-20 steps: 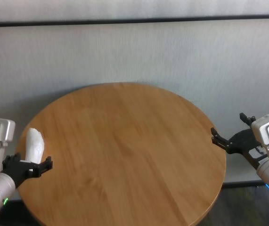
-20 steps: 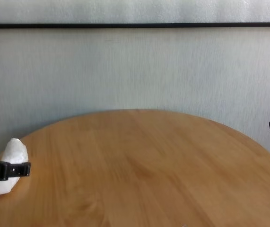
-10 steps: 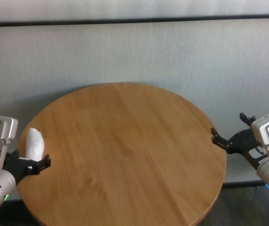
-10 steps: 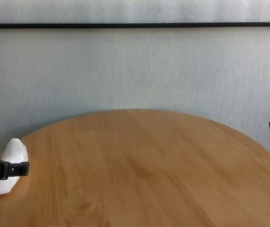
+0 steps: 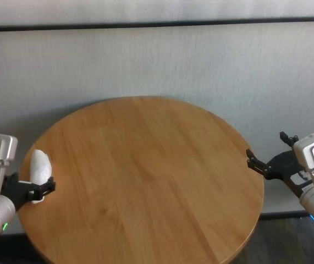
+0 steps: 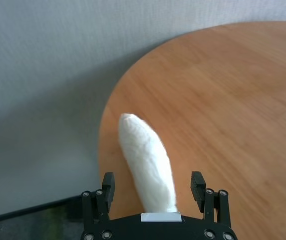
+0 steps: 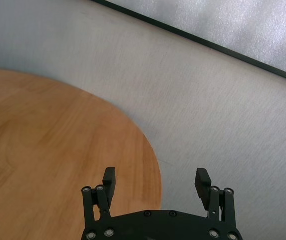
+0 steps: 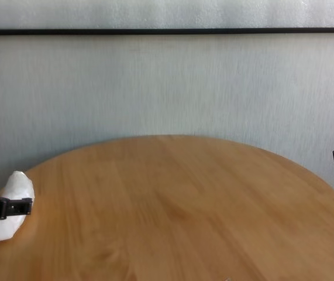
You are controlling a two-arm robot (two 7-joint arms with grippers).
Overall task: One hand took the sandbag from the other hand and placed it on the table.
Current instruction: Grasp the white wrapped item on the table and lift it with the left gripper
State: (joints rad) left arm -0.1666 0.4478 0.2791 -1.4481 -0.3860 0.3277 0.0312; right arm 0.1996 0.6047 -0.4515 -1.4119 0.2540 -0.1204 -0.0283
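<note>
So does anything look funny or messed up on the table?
Nothing is spilled or broken. The white bag lies near the left edge of the round table, between the open fingers of the left gripper. The right gripper waits open off the right edge.

A large round table [image 5: 146, 176] with a light-brown wood-grain top carries a single thing: a small white sandbag [image 5: 40, 168], elongated and lumpy, lying on the wood close to the table's left edge, its length pointing roughly from the rim toward the far wall.
</note>
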